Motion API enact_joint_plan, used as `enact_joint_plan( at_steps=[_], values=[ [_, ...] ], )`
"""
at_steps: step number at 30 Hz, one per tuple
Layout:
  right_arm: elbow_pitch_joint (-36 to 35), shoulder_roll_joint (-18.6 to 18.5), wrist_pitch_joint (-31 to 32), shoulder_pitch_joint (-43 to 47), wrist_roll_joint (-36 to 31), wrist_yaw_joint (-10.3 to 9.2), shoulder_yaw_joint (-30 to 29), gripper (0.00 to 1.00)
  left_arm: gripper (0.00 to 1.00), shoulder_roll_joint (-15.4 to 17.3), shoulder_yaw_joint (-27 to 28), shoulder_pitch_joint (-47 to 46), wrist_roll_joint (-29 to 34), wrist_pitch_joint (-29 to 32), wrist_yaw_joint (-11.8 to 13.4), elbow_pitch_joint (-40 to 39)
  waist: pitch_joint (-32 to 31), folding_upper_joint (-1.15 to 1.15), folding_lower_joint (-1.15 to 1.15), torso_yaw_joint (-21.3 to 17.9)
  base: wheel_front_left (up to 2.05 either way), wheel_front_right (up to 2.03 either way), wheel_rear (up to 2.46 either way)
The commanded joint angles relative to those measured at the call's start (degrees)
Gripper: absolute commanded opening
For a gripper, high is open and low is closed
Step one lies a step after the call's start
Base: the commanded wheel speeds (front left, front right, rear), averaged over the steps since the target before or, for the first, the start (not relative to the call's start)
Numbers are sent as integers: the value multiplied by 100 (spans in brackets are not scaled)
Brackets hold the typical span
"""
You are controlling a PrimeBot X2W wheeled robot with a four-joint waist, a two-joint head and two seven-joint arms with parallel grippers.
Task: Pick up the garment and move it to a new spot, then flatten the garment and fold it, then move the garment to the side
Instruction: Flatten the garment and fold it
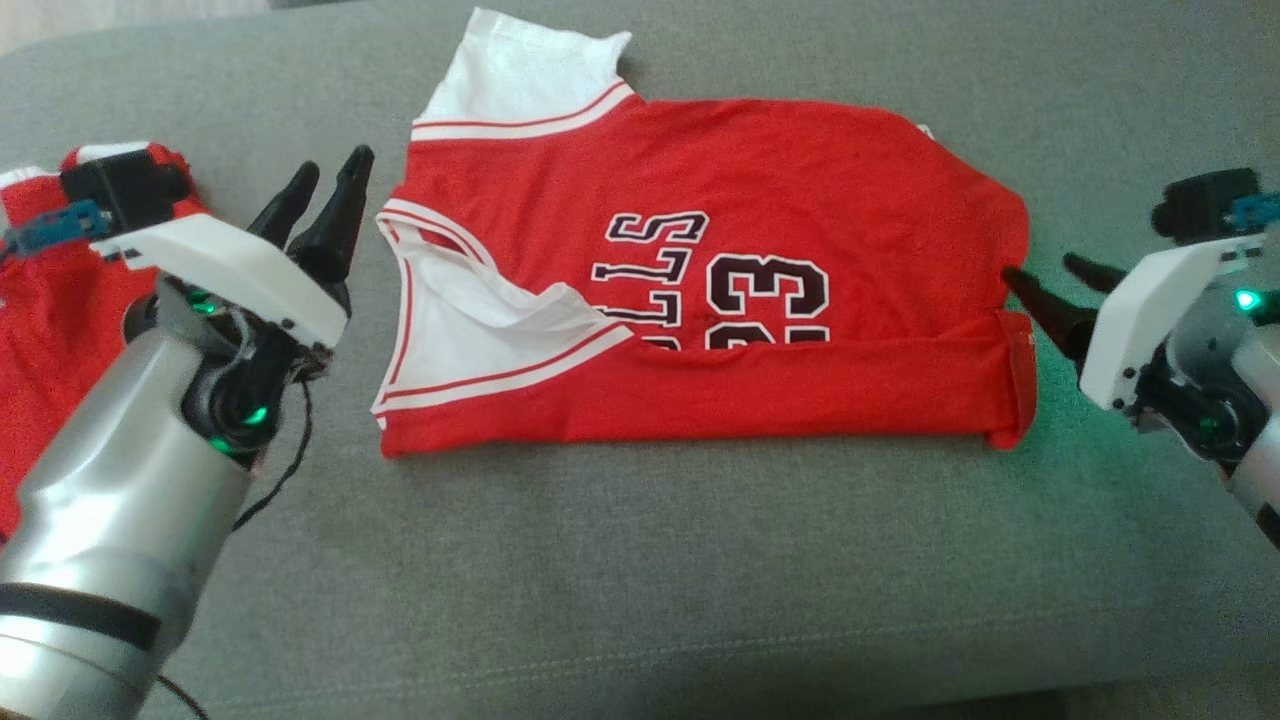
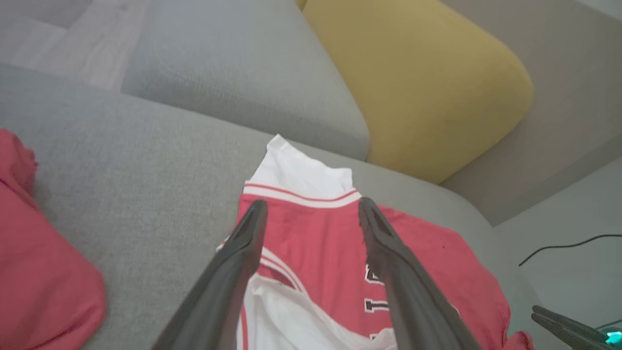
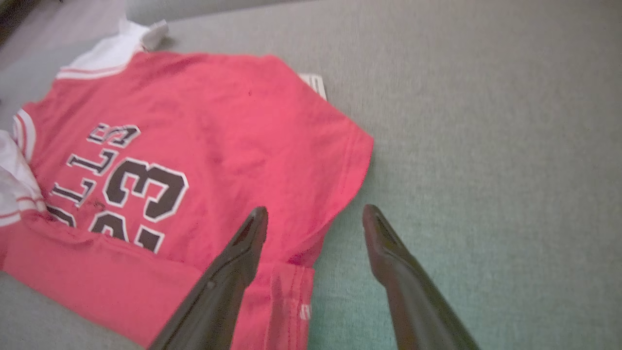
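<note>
The garment (image 1: 800,180) is a red jersey with white sleeves and black lettering. It lies flat on the grey cushion (image 1: 640,580) with its near long edge folded over onto itself. My left gripper (image 1: 335,165) is open beside the collar end and holds nothing. In the left wrist view the left gripper (image 2: 313,206) hangs above the white sleeve and red shoulder of the garment (image 2: 316,238). My right gripper (image 1: 1040,267) is open at the hem end, one fingertip close to the cloth. Seen from the right wrist, the right gripper (image 3: 315,210) straddles the corner of the garment's (image 3: 233,121) hem.
A second red cloth (image 1: 50,320) lies bunched at the far left, under my left arm. A yellow cushion (image 2: 427,87) and another grey cushion (image 2: 233,73) sit beyond the jersey. A black cable (image 2: 563,245) runs on the floor.
</note>
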Motion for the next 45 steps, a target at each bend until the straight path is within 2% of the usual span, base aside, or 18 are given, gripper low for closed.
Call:
enact_joint_plan(
  at_steps=[1,5,11,16,21,26,31,37,45],
  values=[
    [-49,-170,-264,12,-55,43,-58,100,100,128,267,-236,70,-226,14,-100,-99,0,0,56,0,0,0],
    [-47,-147,-1069,224,-32,43,-266,100,100,-106,474,88,-27,-805,2,-124,-327,0,0,163,0,0,0],
    [-11,-67,-2163,648,-251,43,-520,100,100,-368,992,805,0,-1064,51,-498,-679,0,0,285,0,0,0],
    [12,178,-2751,1072,-527,43,-854,100,100,-730,1824,1725,642,-1074,177,-1156,-888,0,0,303,0,0,0],
    [-52,510,-2887,1651,-897,43,-1525,100,100,-1264,2300,2659,1375,-1075,177,-1619,-994,0,0,271,0,0,0],
    [-373,894,-2894,2405,-1500,43,-2502,100,100,-1652,2547,3242,1925,-1075,113,-1597,-1034,0,0,174,0,0,0],
    [-630,1185,-2895,2771,-2030,43,-3015,100,100,-1760,2609,3311,2303,-1076,149,-1281,-1028,0,0,49,0,0,0],
    [-949,1481,-2837,2917,-2541,43,-3390,100,100,-1837,2736,3074,2449,-1076,261,-572,-956,0,0,-184,0,0,0],
    [-1411,1739,-2530,3073,-2937,43,-3742,100,100,-1715,2758,2510,2706,-1076,547,575,-754,0,0,-481,0,0,0]
  ],
)
